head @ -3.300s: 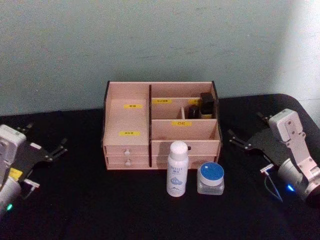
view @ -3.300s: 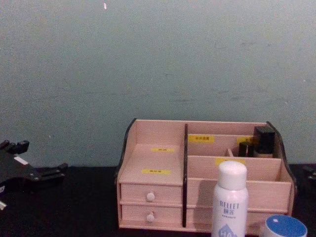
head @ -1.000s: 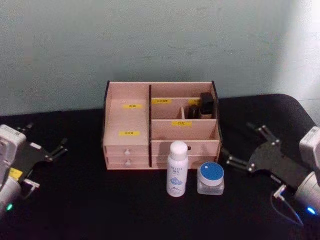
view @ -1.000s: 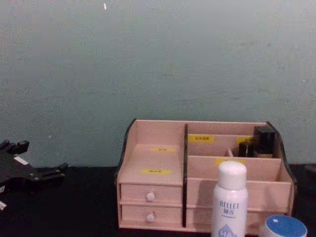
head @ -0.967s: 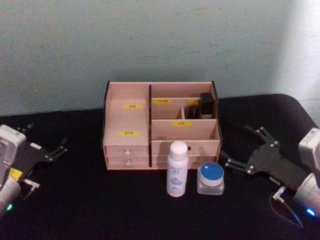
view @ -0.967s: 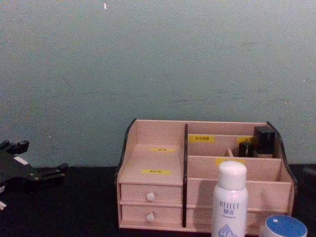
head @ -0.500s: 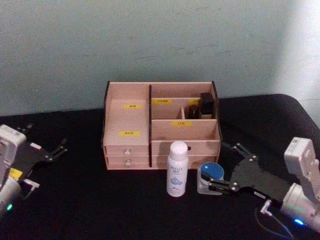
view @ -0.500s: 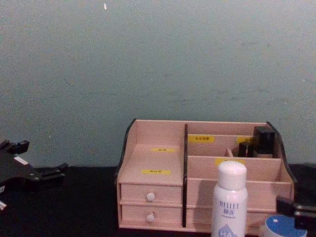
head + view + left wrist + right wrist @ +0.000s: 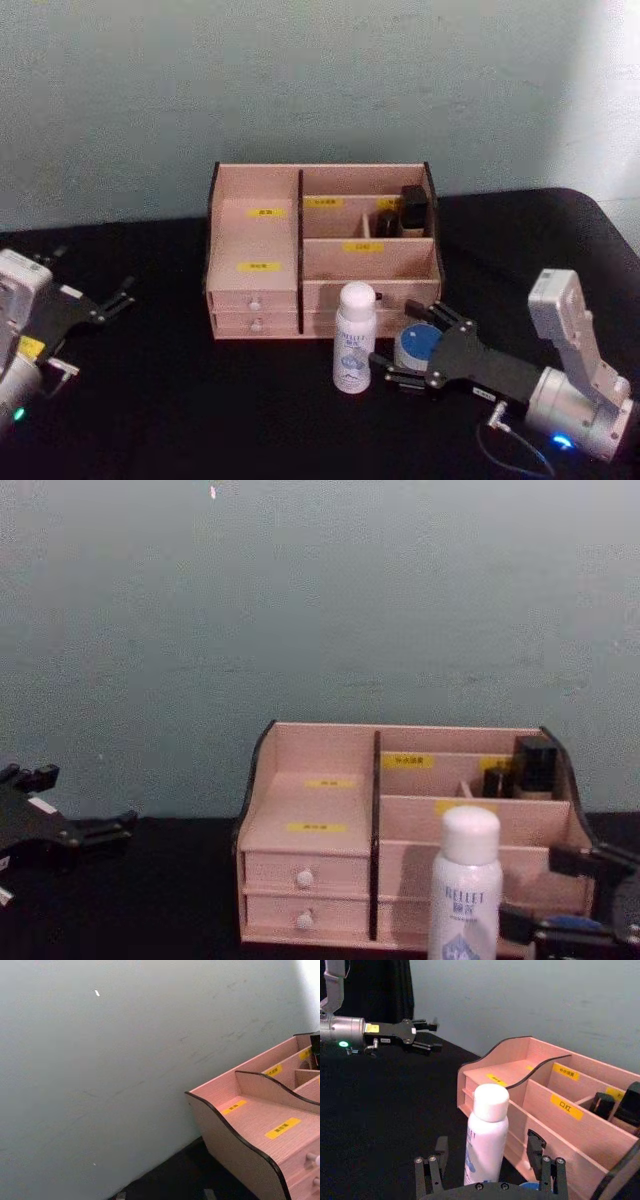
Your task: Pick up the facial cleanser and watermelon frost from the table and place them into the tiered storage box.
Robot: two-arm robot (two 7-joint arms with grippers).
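- Right pincer [image 9: 408,346]: spreading wide, its 2 fingers reaching for the facial cleanser over the watermelon frost [image 9: 418,337]; whether they are touching it cannot be told.
- Watermelon frost: sitting on the black counter [image 9: 200,420], just in front of the tiered storage box [image 9: 255,240].
- Facial cleanser [image 9: 354,338]: standing upright just left of the jar, close to 1 fingertip.
- Left pincer [image 9: 118,296]: idling at the counter's left edge, fingers parted.

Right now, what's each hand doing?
Left hand: open, empty, parked left.
Right hand: open and reaching for the white bottle over the squat blue-lidded translucent jar, not gripping yet.
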